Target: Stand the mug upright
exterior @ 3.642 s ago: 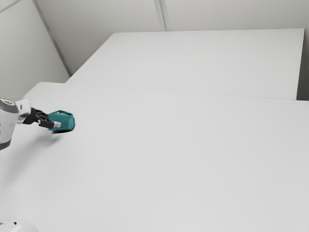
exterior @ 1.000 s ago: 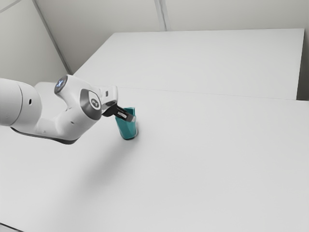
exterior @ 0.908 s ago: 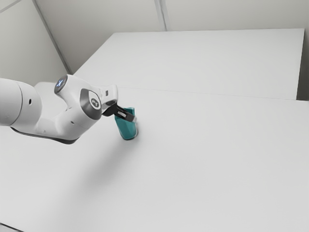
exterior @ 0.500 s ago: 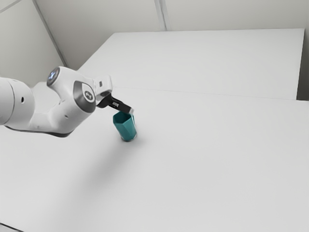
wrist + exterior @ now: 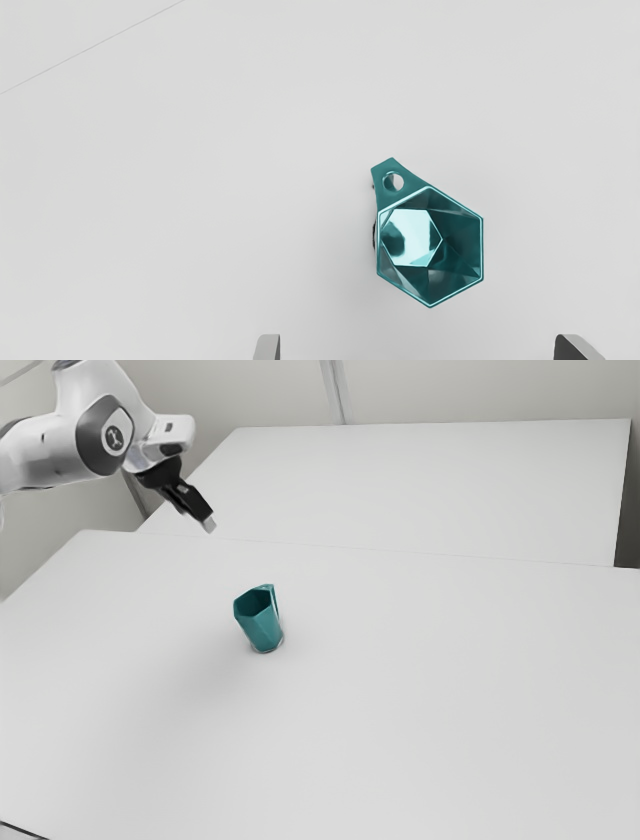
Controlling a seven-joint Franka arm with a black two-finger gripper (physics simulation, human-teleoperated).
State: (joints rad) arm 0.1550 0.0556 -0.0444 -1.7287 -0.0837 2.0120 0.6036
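Tabletop (image 5: 430, 690) running broad and white, and the mug (image 5: 262, 625) stands on it, mouth up, toward the exterior view's left! Look at the edges: the corner (image 5: 84, 532) sits up and over to the exterior view's left, well apart from the mug, with a slanting edge dropping away from it. Behind the mug there's a band of white, then the thin seam (image 5: 400, 551), and past that a second white surface (image 5: 430, 485) reaching back to the wall (image 5: 480, 390). Widest room of all is toward the exterior view's right, a long sweep of white, with more of it on the near side.

Up to the gripper (image 5: 208, 524), high and off to the exterior view's left of the mug, tilted down, well apart from it! And it's wide, really wide: the wrist view has the two fingers (image 5: 268, 348) far apart, with only open air between them. The mug lies out beyond their tips, roughly in line with the gap, touching neither one. We're looking right down through its six-sided rim to the shiny floor inside, and the handle (image 5: 385, 197), round hole and all, points away from the fingertips.
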